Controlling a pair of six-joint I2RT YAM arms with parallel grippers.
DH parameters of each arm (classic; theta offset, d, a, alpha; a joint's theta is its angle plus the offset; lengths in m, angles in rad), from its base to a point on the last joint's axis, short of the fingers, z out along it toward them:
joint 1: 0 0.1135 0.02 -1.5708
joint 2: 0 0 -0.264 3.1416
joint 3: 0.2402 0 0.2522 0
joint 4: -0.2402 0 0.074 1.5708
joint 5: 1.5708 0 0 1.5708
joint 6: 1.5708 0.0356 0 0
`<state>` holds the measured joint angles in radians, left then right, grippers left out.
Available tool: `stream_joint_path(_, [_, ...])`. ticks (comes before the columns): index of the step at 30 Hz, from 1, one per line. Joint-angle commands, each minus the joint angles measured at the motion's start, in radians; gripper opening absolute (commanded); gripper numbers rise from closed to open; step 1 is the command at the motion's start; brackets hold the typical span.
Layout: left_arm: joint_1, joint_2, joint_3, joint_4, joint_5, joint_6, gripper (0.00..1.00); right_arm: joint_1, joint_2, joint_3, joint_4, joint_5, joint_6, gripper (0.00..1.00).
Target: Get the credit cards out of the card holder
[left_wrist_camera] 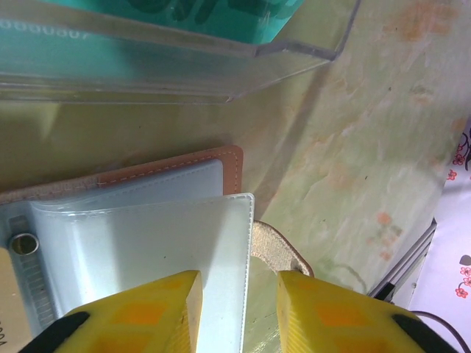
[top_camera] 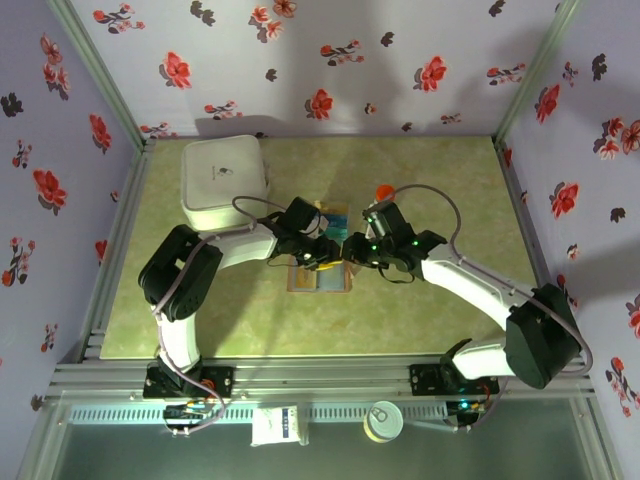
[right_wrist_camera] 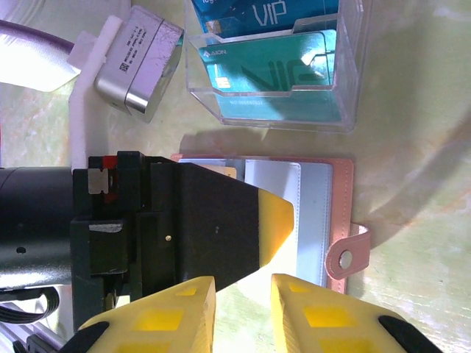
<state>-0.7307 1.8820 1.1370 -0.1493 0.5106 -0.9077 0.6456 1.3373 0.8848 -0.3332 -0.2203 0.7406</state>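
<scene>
On the tabletop (top_camera: 450, 180) the card holder (right_wrist_camera: 313, 213) lies open, just before a clear stand (right_wrist_camera: 347, 110). Left tool (left_wrist_camera: 237, 283) and right tool (right_wrist_camera: 243, 283) poise over its sleeves, slightly parted, empty. Teal credit cards (right_wrist_camera: 280, 73) sit in the stand. Unpinned, the holder may skid.

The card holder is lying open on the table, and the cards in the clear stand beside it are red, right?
Not quite. The card holder does lie open on the table with the clear stand beside it, but the stand's cards are not red: there is a teal card in front and a blue card behind. The right wrist view shows this.
</scene>
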Motion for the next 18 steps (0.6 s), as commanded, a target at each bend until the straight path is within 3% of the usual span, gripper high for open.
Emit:
stream_joint_path(1, [0.000,-0.013,0.021,0.007,0.020,0.008,0.32,-0.006,-0.020,-0.010,-0.017,0.015,-0.001,0.27])
stream_joint_path(7, [0.015,-0.039,0.012,0.005,0.011,0.007,0.31,-0.006,-0.006,-0.018,0.005,-0.009,0.010,0.26])
stream_joint_path(18, [0.010,0.002,-0.010,-0.001,0.007,0.018,0.16,-0.005,0.001,-0.032,0.020,-0.017,0.027,0.25])
